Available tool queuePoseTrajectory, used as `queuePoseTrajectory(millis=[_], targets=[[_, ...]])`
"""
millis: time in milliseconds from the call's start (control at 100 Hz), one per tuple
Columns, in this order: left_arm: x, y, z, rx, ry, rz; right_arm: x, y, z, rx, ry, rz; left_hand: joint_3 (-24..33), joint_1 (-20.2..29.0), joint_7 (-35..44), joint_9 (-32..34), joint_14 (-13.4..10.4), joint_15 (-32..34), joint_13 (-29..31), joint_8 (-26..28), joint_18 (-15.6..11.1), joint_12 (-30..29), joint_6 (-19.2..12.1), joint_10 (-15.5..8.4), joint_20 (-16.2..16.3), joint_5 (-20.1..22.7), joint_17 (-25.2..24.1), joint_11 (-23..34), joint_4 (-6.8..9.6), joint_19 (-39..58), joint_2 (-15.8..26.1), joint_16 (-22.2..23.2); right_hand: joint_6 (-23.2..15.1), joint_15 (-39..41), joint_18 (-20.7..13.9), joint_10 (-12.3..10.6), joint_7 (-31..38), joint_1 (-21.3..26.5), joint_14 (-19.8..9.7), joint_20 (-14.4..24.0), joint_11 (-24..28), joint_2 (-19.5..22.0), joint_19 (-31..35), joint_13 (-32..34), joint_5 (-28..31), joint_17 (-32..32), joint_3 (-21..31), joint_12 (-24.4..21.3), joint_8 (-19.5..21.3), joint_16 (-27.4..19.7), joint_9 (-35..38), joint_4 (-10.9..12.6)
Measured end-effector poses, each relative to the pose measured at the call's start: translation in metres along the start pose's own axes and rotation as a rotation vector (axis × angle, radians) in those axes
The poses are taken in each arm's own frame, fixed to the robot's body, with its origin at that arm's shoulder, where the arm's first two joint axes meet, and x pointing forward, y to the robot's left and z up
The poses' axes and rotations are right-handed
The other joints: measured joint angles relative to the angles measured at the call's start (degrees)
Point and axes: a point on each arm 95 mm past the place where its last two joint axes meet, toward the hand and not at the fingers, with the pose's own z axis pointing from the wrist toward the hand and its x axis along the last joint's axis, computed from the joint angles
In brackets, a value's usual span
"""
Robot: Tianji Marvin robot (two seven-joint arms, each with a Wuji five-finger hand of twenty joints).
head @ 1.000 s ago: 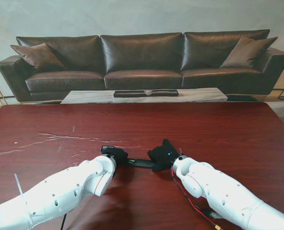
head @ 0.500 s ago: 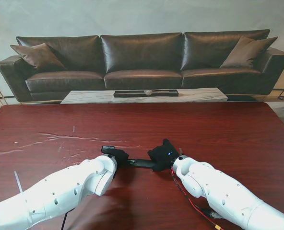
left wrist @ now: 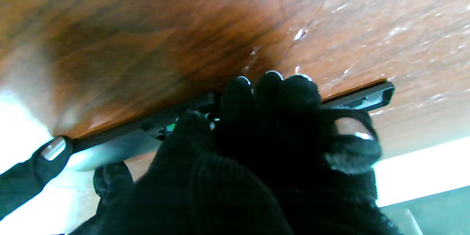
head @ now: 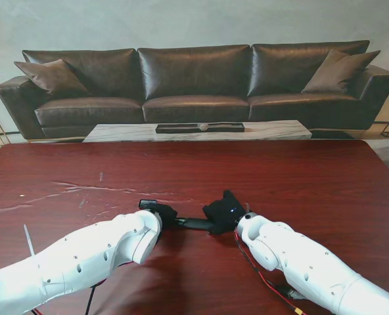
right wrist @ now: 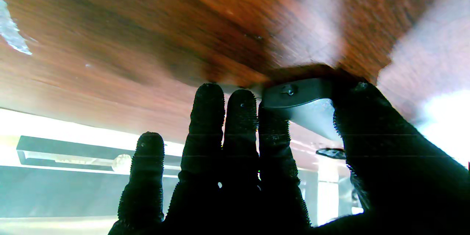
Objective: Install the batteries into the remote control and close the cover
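**Both hands on the remote, cover work under way**

The black remote control lies flat on the dark red surface, nearer the near edge than the far one and about midway between the side edges, with a robot hand at each end. The left hand is bunched over its end, fingertips pressed down on the slim body; a glint of green and metal shows just beside them in the left wrist view, perhaps the battery bay, though blur makes that uncertain. The right hand pinches the other end between the thumb and three fingers laid along its side, the little finger spread clear. No loose batteries and no separate cover can be made out anywhere on the surface. On that evidence the batteries are probably already in and the job has reached seating or sliding the cover; whether the cover is fully closed cannot be told from these views.
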Motion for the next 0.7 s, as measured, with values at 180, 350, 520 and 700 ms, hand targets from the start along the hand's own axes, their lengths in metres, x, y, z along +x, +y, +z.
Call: queuePoseTrajectory(millis=[180,350,520,700], targets=[[-0.0013,-0.001,0.0021,-0.002,0.007,-0.028,-0.0005,0.0002,0.0001,0.0,-0.001,-0.002,-0.72,0.36,-0.14,0.0,0.18,0.0,0.0,0.02,0.12,0.0,0.16,0.18,-0.01,0.01,0.0,0.0,-0.05,0.02,0.03,-0.02,0.0,0.03,0.0,0.0,0.09,0.0,-0.04,0.0,0.23,0.02,0.0,-0.02,0.01,-0.04,-0.24,0.04,0.61,0.0,-0.39,0.0],[-0.0036,-0.0015,0.0031,-0.007,0.019,-0.045,-0.0007,0.0003,0.0002,0.0,-0.001,-0.004,-1.38,0.39,-0.32,0.0,0.26,0.01,0.0,0.03,0.14,0.0,0.18,0.24,-0.01,0.03,0.0,0.0,-0.07,0.02,0.77,-0.03,0.0,0.1,0.0,0.0,0.13,0.0,-0.09,0.0,0.28,0.02,0.0,-0.02,0.01,-0.05,-0.26,0.04,0.62,0.0,-0.41,0.01],[-0.0045,-0.0017,0.0027,-0.017,0.027,-0.054,-0.001,0.0003,0.0003,0.0,-0.001,-0.005,-1.79,0.39,-1.0,0.0,0.59,0.02,0.0,0.03,0.59,0.01,0.19,0.41,-0.02,0.54,-0.12,-0.06,-0.07,0.02,1.73,-0.04,0.0,0.11,0.0,0.0,0.13,0.0,-0.09,0.0,0.29,0.09,0.0,-0.02,0.01,-0.07,-0.26,0.04,0.62,0.0,-0.41,0.01],[-0.0051,-0.001,0.0002,-0.021,0.031,-0.078,-0.0014,0.0003,0.0004,0.001,-0.002,-0.006,-1.83,-1.12,-3.04,0.0,0.62,-0.69,-0.13,-0.18,0.61,0.01,0.09,0.46,-0.02,0.88,-0.71,-1.12,-0.08,0.02,3.98,-0.05,0.0,0.06,0.0,0.0,0.11,0.0,-0.09,0.0,0.29,0.15,0.0,-0.02,-0.01,-0.07,-0.27,0.04,0.62,0.0,-0.41,0.01]])
